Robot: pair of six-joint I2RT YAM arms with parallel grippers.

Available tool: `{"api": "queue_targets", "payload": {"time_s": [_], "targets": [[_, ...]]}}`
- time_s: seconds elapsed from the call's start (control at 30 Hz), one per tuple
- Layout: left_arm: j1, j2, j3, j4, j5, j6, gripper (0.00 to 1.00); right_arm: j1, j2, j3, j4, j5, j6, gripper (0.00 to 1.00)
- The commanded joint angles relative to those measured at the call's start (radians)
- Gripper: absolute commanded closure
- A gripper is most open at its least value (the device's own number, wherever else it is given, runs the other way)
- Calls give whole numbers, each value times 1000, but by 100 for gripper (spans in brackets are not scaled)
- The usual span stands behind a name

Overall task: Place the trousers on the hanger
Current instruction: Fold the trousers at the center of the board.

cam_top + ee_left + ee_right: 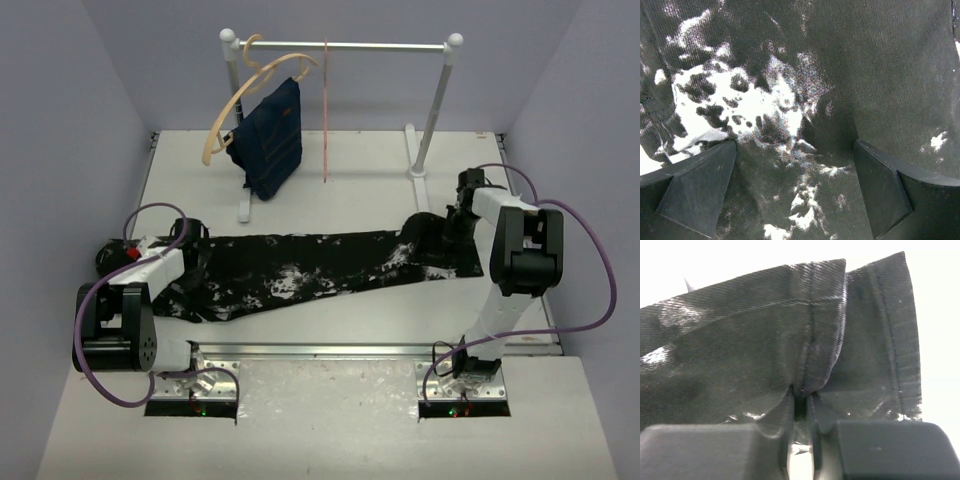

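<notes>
One trousers [300, 265], one pink hanger [326, 110], one wooden hanger with a blue garment on it.

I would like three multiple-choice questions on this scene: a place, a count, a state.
1. Where is the pink hanger?
A. on the table
B. hanging on the rail
C. in a gripper

2. How many hangers hang on the rail?
A. one
B. two
C. three

3. How is the right gripper?
A. wide open
B. out of view
C. shut on the trousers

Answers: 1 B, it hangs from the rail; 2 B, a wooden hanger and the pink one; 3 C, the wrist view shows fabric pinched in it.
</notes>
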Motion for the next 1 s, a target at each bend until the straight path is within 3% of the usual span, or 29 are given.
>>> {"api": "queue_targets", "payload": {"time_s": [0.0,0.13,0.4,0.77,0.9,0.97], "targets": [[6,-19,-11,44,30,9,0,-15,-34,-9,-38,89,-7,97],[6,-22,-10,46,33,9,0,-14,-82,7,-106,146,5,94],[6,-27,-15,55,38,9,0,-15,-132,17,-253,260,39,100],[6,-30,-11,70,70,21,0,-100,-129,-5,-274,536,120,100],[5,-35,-11,73,80,31,0,-100,-74,61,-271,502,127,87],[4,-40,-11,73,83,40,0,-97,-74,60,-234,466,108,87]]}}
